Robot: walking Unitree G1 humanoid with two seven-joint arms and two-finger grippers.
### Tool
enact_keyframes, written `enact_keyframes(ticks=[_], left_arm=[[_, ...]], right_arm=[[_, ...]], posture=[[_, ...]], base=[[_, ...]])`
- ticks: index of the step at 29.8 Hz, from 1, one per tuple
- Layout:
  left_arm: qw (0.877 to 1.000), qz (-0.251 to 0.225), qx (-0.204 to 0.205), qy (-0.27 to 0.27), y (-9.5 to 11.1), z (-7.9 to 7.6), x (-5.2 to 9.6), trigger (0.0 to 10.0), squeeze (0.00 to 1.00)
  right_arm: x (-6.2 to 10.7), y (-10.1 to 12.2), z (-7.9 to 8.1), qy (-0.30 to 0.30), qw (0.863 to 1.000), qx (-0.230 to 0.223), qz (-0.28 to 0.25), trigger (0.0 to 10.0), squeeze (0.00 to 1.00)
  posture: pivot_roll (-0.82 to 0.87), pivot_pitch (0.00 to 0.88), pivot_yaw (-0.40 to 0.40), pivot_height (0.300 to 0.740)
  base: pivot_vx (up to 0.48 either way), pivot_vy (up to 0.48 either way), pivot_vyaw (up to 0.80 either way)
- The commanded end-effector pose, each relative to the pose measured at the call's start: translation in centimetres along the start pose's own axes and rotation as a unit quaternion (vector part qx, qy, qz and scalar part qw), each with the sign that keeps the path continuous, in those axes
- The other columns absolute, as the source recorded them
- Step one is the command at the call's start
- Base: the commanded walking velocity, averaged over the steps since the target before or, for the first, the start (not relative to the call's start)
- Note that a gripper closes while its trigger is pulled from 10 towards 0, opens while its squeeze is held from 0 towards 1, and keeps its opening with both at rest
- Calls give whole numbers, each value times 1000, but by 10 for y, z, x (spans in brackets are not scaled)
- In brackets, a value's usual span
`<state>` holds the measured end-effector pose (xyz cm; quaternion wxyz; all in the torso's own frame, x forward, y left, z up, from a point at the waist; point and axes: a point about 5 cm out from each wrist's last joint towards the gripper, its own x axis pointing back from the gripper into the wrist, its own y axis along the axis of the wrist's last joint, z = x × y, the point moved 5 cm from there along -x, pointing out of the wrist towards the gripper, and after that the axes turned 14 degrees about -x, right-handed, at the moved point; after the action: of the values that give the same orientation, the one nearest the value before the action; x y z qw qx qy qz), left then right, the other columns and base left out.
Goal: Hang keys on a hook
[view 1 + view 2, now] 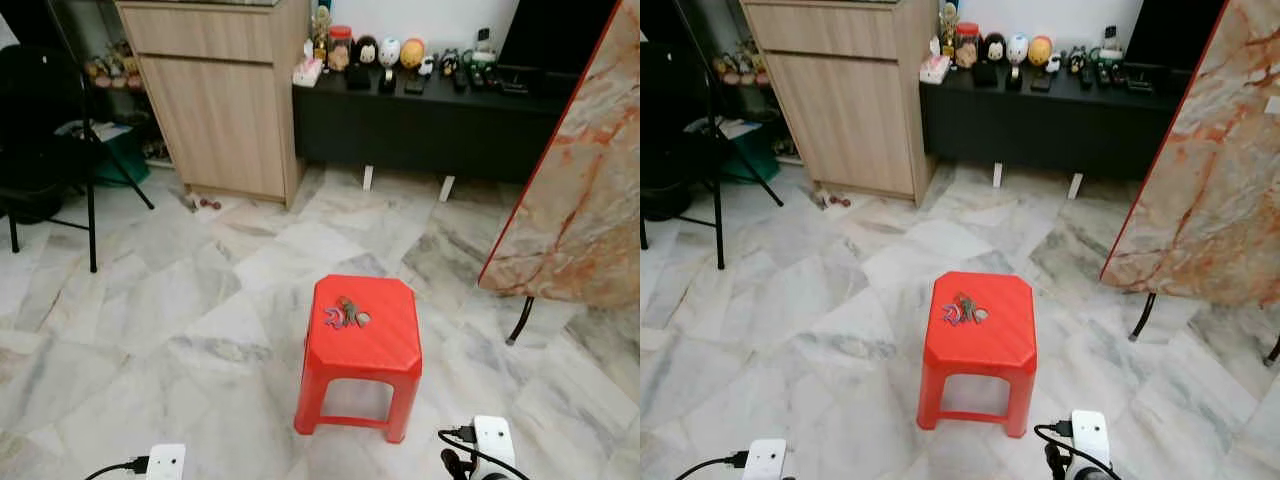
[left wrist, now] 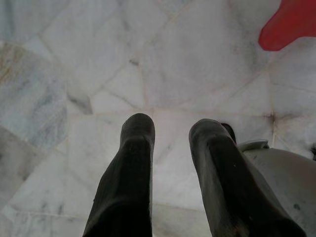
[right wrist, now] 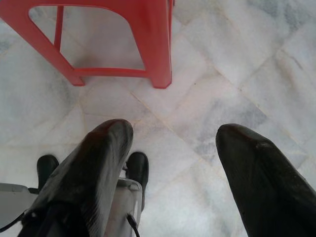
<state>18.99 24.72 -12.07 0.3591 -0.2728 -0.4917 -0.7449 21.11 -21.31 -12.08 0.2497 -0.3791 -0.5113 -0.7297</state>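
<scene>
At the far left of the head view a black folding chair (image 1: 40,150) stands on the marble floor (image 1: 150,320), with a green bin (image 1: 118,155) behind it near the wall. Next comes a light wooden cabinet (image 1: 215,100) with a few small items on the floor at its foot, and beside it a long black low console (image 1: 420,130) carrying a row of round figurines (image 1: 385,50), a pink tissue pack (image 1: 307,71) and several remotes. In the middle of the floor, in front of the robot, stands a red plastic stool (image 1: 362,340); the keys (image 1: 345,315) lie in a small bunch on its seat, toward the back and slightly left of centre. To the right a marble-patterned tabletop with a red edge (image 1: 585,180) leans tilted on a thin black leg. Both arms hang low, their white wrist units at the bottom edge on either side of the stool. The left gripper (image 2: 170,133) points down at bare floor tiles, fingers parted with nothing between them, a corner of the stool off to one side. The right gripper (image 3: 173,136) also has its fingers spread wide and empty, hanging just in front of the stool's legs.
</scene>
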Motion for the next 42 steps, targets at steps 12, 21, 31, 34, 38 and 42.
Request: enact_keyframes(ticks=[12,21,31,34,38,42], left_arm=[[1000,17,-13,-9,-11,-1,2,10000,0],[1000,15,-12,-9,-10,-2,2,10000,0],[1000,16,-10,-8,-11,-2,2,10000,0],[1000,16,-10,-9,-11,-2,2,10000,0],[1000,15,-11,-8,-10,-1,2,10000,0],[1000,15,-11,-7,-9,-1,2,10000,0]], right_arm=[[0,1,-1,-1,1000,-1,-5,10000,0],[0,2,-1,-1,1000,-3,-6,10000,0],[0,3,-1,-1,1000,-2,-6,10000,0],[0,3,-1,-1,1000,-2,-6,10000,0],[0,3,0,-1,1000,-3,-6,10000,0],[0,3,0,0,1000,-4,-6,10000,0]], posture=[[69,0,-23,740],[70,4,-24,740],[73,11,-29,740],[73,13,-29,740],[74,13,-27,740],[79,14,-28,740]], base=[[0,120,0],[0,305,0],[0,303,0],[0,300,0],[0,298,0],[0,202,0]])
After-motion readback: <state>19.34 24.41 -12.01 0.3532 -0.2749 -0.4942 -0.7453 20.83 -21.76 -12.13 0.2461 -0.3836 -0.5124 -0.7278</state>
